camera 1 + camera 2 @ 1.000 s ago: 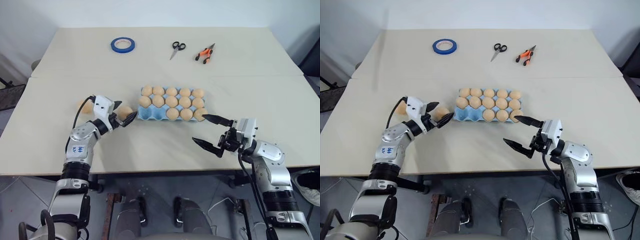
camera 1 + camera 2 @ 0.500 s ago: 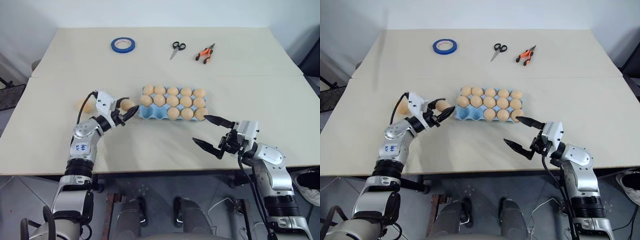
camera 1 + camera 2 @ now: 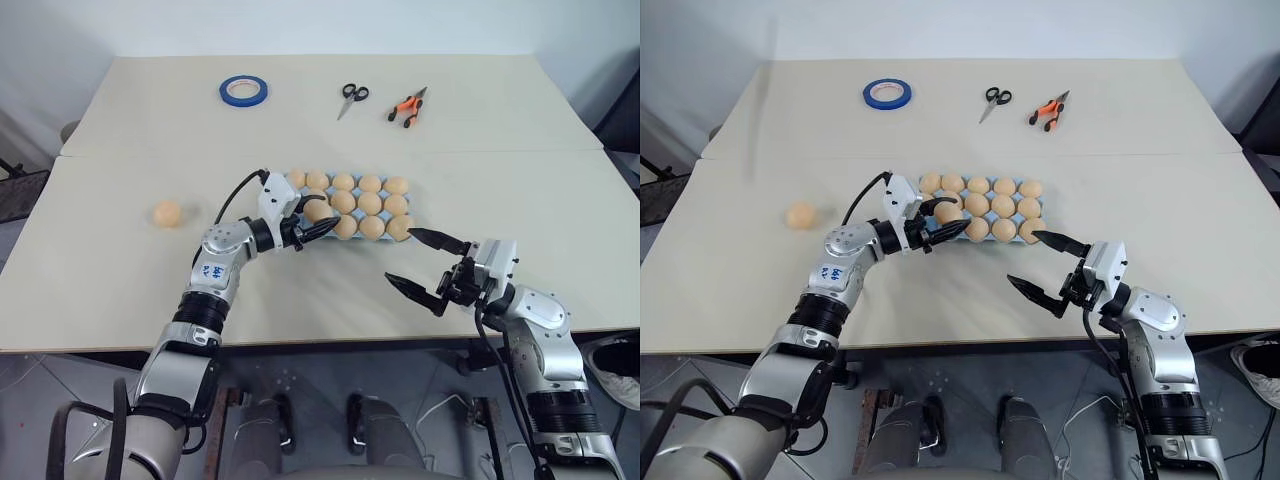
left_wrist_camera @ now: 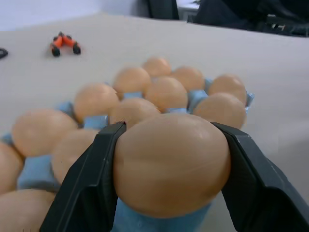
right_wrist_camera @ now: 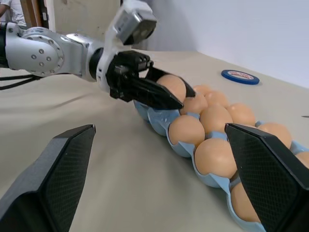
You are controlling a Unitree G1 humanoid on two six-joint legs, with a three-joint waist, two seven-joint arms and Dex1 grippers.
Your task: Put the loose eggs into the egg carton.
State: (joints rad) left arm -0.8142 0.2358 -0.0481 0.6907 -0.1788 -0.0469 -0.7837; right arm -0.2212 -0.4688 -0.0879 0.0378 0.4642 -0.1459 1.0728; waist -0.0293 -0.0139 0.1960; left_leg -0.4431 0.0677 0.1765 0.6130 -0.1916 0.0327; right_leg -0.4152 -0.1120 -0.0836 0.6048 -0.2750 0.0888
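We've got our left gripper (image 3: 310,222) pinching one egg (image 4: 171,164) between both fingers, right over the near-left corner of the egg carton (image 3: 296,231). All but one of the carton's other cups hold eggs. Another loose egg (image 3: 167,213) sits on the surface (image 3: 320,290) well to the carton's left. Our right gripper (image 3: 421,262) hangs just off the carton's near-right corner, fingers spread wide, holding nothing.

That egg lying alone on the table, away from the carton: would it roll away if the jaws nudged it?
Probably. The lone egg is smooth and rounded, lying on a flat table with nothing beside it to stop it. Its oval shape would likely make it curve rather than run straight. The shell is likely brittle, so squeeze gently.
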